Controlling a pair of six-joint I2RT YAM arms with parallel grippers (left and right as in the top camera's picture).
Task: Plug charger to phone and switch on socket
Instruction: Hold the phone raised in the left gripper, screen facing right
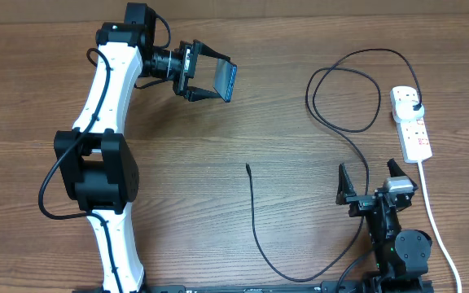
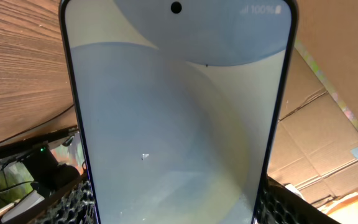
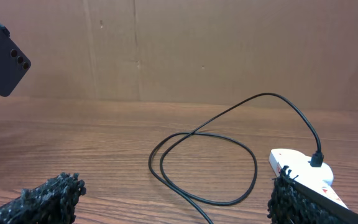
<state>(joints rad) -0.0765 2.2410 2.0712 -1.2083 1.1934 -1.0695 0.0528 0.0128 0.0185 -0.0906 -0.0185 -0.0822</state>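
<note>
Left fingers (image 1: 210, 51) clamped on one phone (image 1: 227, 80) (screen lit), right fingers (image 1: 345, 184) wide apart; one charger (image 1: 252, 213), one socket (image 1: 412, 128).

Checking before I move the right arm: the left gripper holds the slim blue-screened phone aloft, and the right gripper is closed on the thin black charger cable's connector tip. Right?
Not quite: the right gripper is open and empty. The thin black charger cable's connector tip lies free on the wooden table, as the overhead view shows. The left gripper does hold the slim blue-screened phone aloft.
</note>
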